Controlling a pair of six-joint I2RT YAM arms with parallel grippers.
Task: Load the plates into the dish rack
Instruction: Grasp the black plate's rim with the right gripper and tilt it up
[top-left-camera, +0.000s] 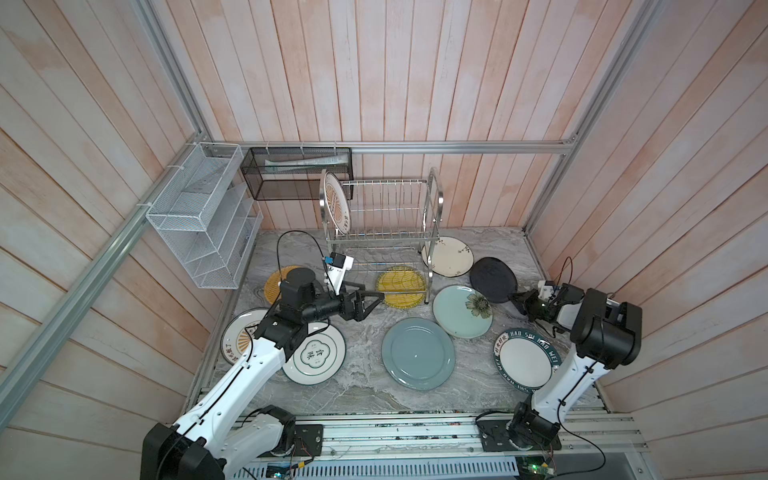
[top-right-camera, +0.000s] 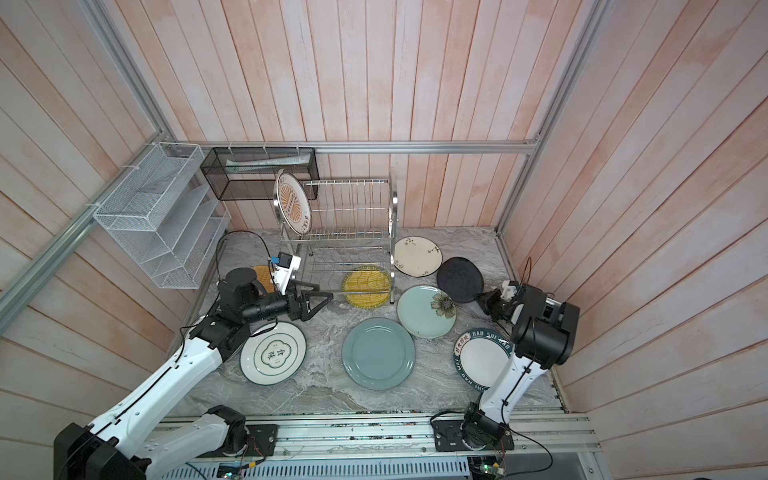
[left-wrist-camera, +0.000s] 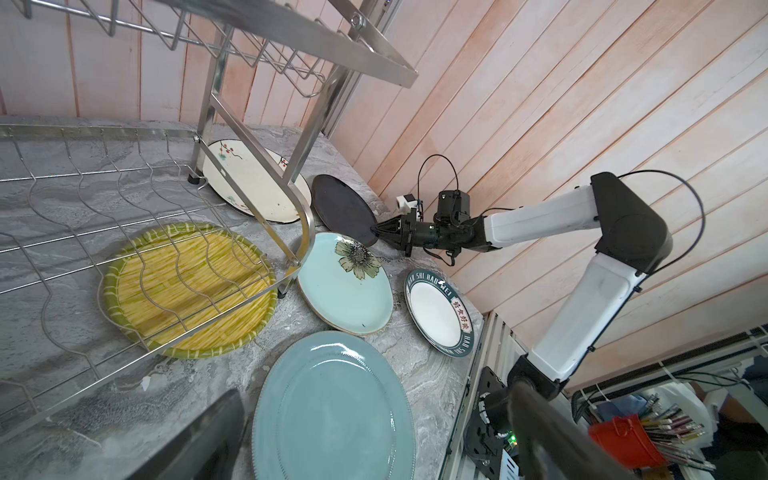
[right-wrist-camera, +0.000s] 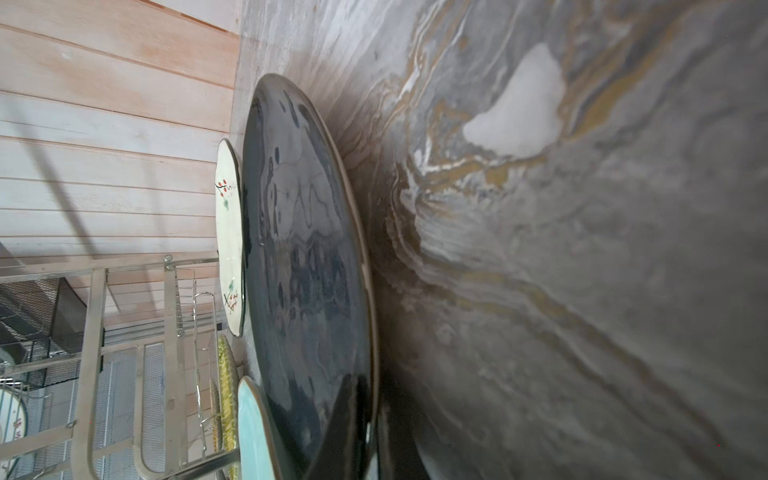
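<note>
While the bench (top-left-camera: 365, 390) is carrying most of the plates flat, the dish rack (top-left-camera: 386, 216) is standing at its back edge, holding just one sunburst plate (top-left-camera: 334, 201) upright at the left end of its upper tier. I am working on the black plate (top-left-camera: 492, 282), which is lying toward the bench's right edge, its rim overlapping the pale green plate (top-left-camera: 457, 311). My right gripper (top-left-camera: 518, 300) is pinching its near rim, jaws closed down on it, and that side seems to be sitting slightly off the bench. I am judging the grip shallow, so I am planning to stay low, slide the plate a little along the bench, and let go of it again. My left gripper (top-left-camera: 372, 292) is hanging wide open, holding nothing, beside the yellow plate (top-left-camera: 401, 286) under the rack's front.
</note>
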